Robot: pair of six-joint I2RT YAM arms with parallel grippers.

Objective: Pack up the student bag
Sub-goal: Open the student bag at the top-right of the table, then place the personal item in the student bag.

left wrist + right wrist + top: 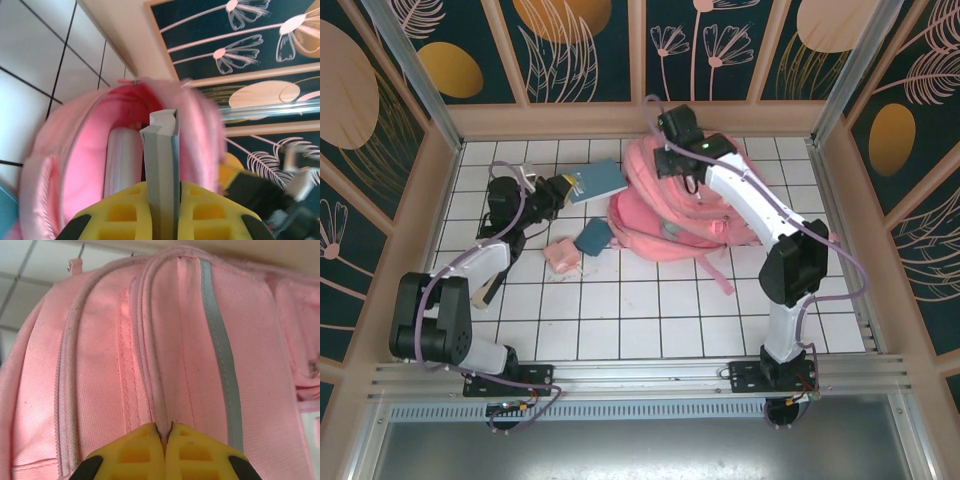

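1. On the white tiled table (650, 320), the student bag (665, 215) lies at the far middle, close to the back wall. One pink strap (720, 268) trails toward the near right.
2. The right gripper (164, 431) reaches over the bag's top. Its yellow fingers (125, 455) are pinched tight on a ridge of pink fabric along the zip seam, and a pale grey stripe (220, 355) runs just right of the pinch.
3. The left gripper (558, 190) hangs off the bag's left side, clamped on the edge of a flat blue book (597, 180). The book's far corner points at the bag; whether the two touch cannot be told from above.
4. Seen from the left wrist, the book's edge stands upright between that gripper's fingers. Past it the bag's mouth gapes wide, showing bright pink lining.
5. A small pink case (563, 257) and a teal item (592, 237) lie side by side on the tiles, just left of the bag.
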